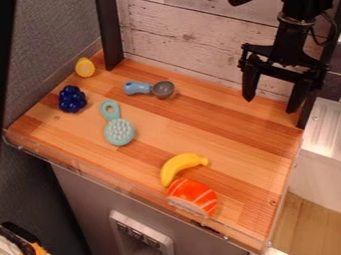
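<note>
The gripper hangs open at the upper right, above the back right part of the wooden surface, with nothing between its fingers. Nearest to it on the left is an ice cream scoop with a blue handle. A teal brush lies left of centre, bristles up. Dark blue grapes sit near the left edge, with a yellow lemon piece behind them. At the front, a yellow banana lies right behind an orange-and-white sushi piece.
A white plank wall stands along the back, with a dark post at the back left corner. A clear raised rim runs along the front edge. To the right, lower down, is a white unit.
</note>
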`<state>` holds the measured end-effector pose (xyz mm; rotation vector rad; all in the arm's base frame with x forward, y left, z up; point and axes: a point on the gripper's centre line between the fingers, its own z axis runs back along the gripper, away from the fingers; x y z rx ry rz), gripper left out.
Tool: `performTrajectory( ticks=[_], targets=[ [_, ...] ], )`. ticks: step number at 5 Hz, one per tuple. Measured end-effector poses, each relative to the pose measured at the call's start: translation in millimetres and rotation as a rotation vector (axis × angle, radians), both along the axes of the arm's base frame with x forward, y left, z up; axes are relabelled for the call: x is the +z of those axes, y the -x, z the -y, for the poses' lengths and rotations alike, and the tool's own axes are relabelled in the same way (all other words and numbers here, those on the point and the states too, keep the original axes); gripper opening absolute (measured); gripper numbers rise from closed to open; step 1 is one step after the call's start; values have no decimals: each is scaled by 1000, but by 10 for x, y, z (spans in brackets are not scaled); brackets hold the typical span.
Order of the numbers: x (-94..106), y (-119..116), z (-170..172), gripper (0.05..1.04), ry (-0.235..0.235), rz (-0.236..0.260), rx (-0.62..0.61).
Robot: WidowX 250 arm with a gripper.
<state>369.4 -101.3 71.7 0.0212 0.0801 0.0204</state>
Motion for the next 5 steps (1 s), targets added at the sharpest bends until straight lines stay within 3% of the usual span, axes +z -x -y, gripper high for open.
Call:
performTrajectory(
  ticks=[1, 2, 4, 5],
  targets=[
    [-78, 1, -196, 995, -6, -11, 103],
    [-206, 42, -643, 995, -17, -24, 308],
    [-247, 126, -1465, 999, -1, 51, 743],
    [-220, 133, -1888, 999, 16, 84, 891]
  ],
)
